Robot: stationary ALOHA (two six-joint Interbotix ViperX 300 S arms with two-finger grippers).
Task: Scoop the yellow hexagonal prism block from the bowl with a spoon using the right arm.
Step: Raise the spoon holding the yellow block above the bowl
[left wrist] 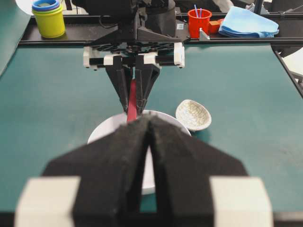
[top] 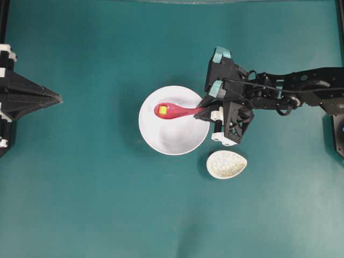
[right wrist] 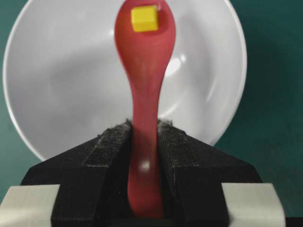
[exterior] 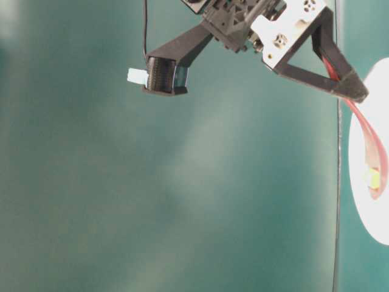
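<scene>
Bowl (right wrist: 57, 94) sits under my work, white and wide. My right gripper (right wrist: 144, 142) is clamped on the handle of the spoon (right wrist: 144, 90), pads tight against both sides. Its scoop hangs over the bowl and carries the yellow hexagonal prism block (right wrist: 144, 19). I judge the lift needs a level scoop and a slow, straight rise.

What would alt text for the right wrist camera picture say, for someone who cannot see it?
A black end effector grips the handle of a pink-red spoon that carries a tiny yellow block in its scoop. Behind the spoon sits a large white bowl on a teal surface.
</scene>
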